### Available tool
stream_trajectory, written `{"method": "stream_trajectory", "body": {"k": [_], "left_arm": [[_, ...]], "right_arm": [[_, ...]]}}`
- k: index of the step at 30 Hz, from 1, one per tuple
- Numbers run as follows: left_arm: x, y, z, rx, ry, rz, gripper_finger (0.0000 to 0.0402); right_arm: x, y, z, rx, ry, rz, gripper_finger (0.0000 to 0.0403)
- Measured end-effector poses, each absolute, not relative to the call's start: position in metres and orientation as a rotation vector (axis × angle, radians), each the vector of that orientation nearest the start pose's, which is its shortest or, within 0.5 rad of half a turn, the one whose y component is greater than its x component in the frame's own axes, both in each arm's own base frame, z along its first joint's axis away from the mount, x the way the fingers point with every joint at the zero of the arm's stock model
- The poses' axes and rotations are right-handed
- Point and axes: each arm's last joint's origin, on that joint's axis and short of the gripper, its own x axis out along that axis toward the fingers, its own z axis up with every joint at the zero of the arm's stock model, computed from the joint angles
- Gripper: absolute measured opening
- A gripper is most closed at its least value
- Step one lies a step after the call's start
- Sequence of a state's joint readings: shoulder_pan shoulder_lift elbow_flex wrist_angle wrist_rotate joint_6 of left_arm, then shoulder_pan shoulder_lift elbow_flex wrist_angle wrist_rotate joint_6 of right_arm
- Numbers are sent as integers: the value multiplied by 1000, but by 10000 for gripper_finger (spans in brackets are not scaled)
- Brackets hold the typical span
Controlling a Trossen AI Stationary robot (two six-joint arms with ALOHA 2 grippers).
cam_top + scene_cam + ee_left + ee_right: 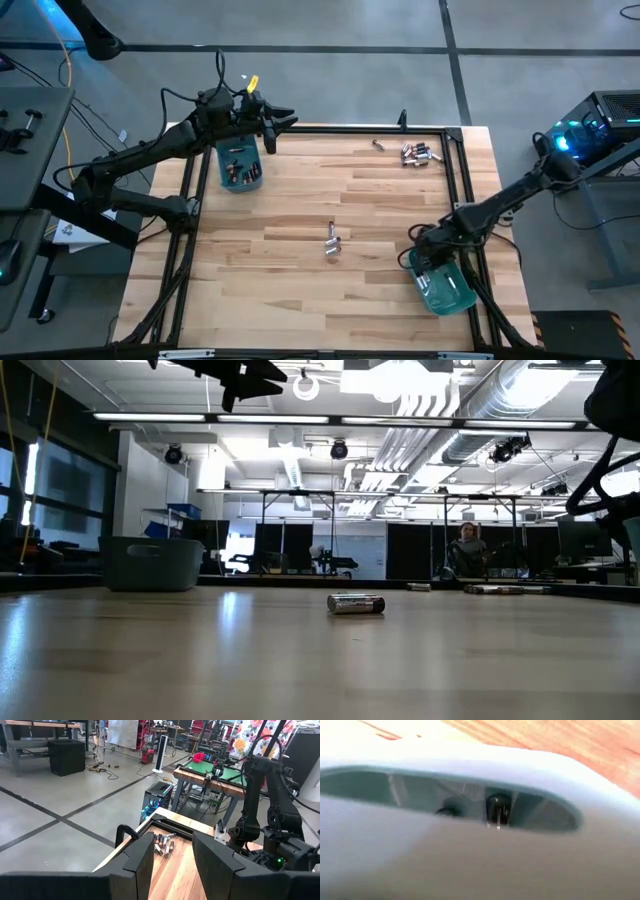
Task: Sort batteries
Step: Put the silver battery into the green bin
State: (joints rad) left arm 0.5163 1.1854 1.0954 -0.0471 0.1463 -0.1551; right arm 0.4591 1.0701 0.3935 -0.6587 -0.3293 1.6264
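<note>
No text, label, brand, number or sign can be read in any of the views. The batteries (421, 154) at the far edge of the desk (300, 290) carry dark and reddish markings, but these are too small to make out as lettering. The teal bins (240, 168) show no readable print either.

The grey concrete floor (330, 60) carries dark seam lines. In the low view, ceiling ducts (500, 400) and strip lights (330, 418) hang above dark windows (420, 550). The left wrist view shows a green-topped bench (210, 770) and a black cabinet (66, 757).
</note>
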Motion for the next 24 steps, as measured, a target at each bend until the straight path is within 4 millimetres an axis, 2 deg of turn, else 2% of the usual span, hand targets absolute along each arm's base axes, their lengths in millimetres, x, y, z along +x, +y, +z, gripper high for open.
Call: {"method": "stream_trajectory", "body": {"k": [6,11,16,20,22,24], "left_arm": [[233,127,373,-199,101,379,129],[233,127,373,-216,98,380,129],[233,127,373,-215,98,380,129],[233,127,373,-215,98,380,129],[233,127,373,-215,98,380,129],[233,127,373,-215,98,380,129]], "right_arm": [[129,74,132,1175,1561,-594,92],[133,77,144,1183,1585,-582,146],[136,80,181,1202,1630,-581,172],[134,79,226,1202,1648,-633,172],[136,77,248,1194,1598,-647,172],[142,75,269,1189,1462,-639,172]]}}
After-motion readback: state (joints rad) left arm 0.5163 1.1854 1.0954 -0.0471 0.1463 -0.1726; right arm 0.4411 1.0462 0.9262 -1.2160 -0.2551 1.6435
